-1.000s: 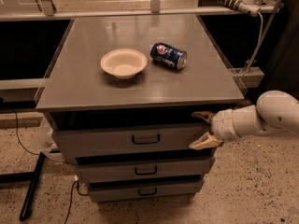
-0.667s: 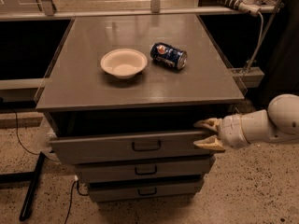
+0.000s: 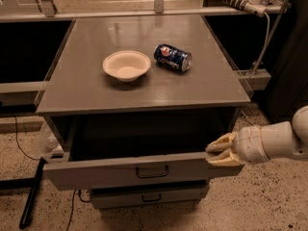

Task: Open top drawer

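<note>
The top drawer (image 3: 120,170) is a wide grey drawer with a small black bar handle (image 3: 151,171). It stands pulled out from under the grey cabinet top (image 3: 144,88), showing a deep dark interior. My gripper (image 3: 217,153) is at the right end of the drawer front, its cream fingers (image 3: 222,143) above and below the panel's top right corner. A narrower grey drawer (image 3: 149,195) below stays pushed in.
A cream bowl (image 3: 126,65) and a blue soda can (image 3: 173,57) lying on its side rest on the cabinet top. A black bar (image 3: 31,194) and cable lie on the speckled floor at the left. A white power strip (image 3: 239,3) sits at the back right.
The top drawer has slid out toward the camera, and my gripper has moved with it at its right end. The dark interior now shows much more.
</note>
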